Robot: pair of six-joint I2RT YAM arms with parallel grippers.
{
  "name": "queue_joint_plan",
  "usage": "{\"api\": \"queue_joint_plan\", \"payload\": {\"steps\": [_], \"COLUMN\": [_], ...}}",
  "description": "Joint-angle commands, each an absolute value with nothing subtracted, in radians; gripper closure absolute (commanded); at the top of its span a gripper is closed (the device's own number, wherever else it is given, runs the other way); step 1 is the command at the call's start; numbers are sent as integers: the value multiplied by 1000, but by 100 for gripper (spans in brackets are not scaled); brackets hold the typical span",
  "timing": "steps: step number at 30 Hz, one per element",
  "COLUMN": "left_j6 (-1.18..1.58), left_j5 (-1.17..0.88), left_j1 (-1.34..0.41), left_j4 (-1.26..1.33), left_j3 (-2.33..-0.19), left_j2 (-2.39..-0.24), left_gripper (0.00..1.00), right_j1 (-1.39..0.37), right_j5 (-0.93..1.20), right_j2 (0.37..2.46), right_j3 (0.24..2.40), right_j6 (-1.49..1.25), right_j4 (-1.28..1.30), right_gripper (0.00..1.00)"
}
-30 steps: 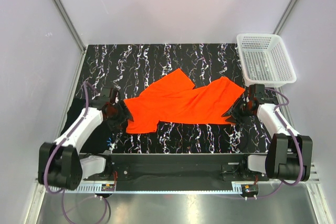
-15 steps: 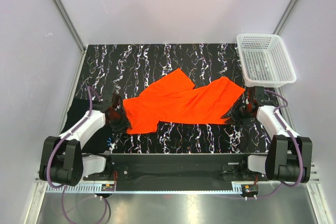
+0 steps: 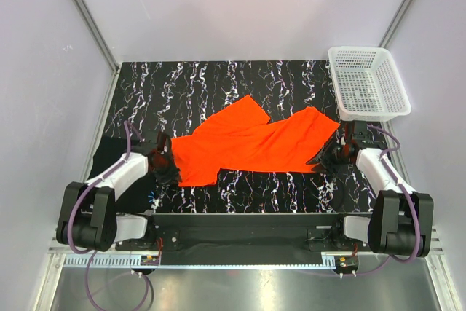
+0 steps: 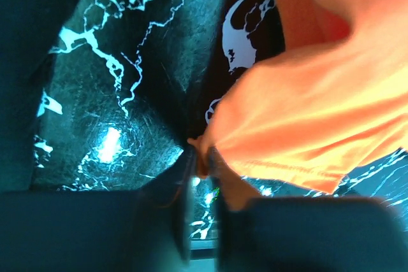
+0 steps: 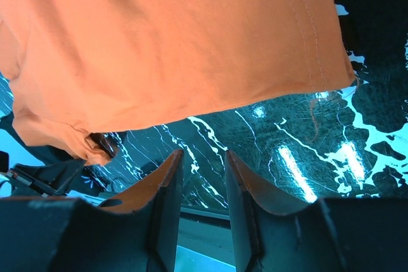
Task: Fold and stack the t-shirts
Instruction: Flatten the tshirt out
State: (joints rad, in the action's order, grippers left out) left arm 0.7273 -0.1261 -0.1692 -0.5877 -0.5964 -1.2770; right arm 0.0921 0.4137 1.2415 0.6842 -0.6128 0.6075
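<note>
mats: 1 black mat (image 3: 218,85) with white veins.
baskets: 1 white mesh basket (image 3: 357,50), at the far right corner of the mat.
shirts: 2, namely 1 orange shirt (image 3: 251,143) and 1 black shirt (image 3: 104,154).
grippers: 2, namely 1 left gripper (image 4: 201,160) and 1 right gripper (image 5: 202,154).
orange shirt, look: vivid orange-red and plain, laid out flat in a long band with soft creases. 1 sleeve juts toward the far side of the mat. a stitched hem shows at its right end.
orange shirt, place: across the middle of the mat, slanting from the near left toward the far right.
black shirt, look: a plain dark patch; its folds cannot be made out.
black shirt, place: over the left edge of the mat, partly under the left arm (image 3: 115,173).
left gripper: low over the near left part of the mat. its fingers are drawn almost together, and the near left corner of the orange shirt is pinched between the tips.
right gripper: over the near right part of the mat, just beside the right end of the orange shirt. its fingers stand a narrow gap apart and hold nothing; only the mat shows between them, and the hem lies past the tips.
</note>
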Motion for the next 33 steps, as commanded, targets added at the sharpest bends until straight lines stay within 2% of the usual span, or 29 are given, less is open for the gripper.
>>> {"api": "queue_joint_plan", "payload": {"steps": [1, 6, 10, 14, 23, 33], "left_j6": [718, 687, 675, 661, 635, 598], "left_j5": [-164, -216, -288, -322, -360, -382], "left_j1": [-167, -166, -166, -166, -166, -166], "left_j4": [-555, -581, -580, -580, -568, -569], "left_j3": [-580, -592, -603, -612, -638, -678], "left_j2": [-1255, -1146, -1112, -1101, -1069, -1032], "left_gripper": [98, 100, 100, 100, 100, 100], "right_j1": [98, 107, 115, 124, 129, 129], "right_j5": [405, 260, 44, -18, -3, 38], "right_j2": [1210, 1192, 1183, 1184, 1262, 1383], "right_j3": [675, 673, 701, 690, 640, 644], "right_j6": [-656, -727, -753, -795, -825, -851], "right_j4": [592, 642, 718, 700, 568, 476], "right_gripper": [61, 67, 66, 64, 57, 56]}}
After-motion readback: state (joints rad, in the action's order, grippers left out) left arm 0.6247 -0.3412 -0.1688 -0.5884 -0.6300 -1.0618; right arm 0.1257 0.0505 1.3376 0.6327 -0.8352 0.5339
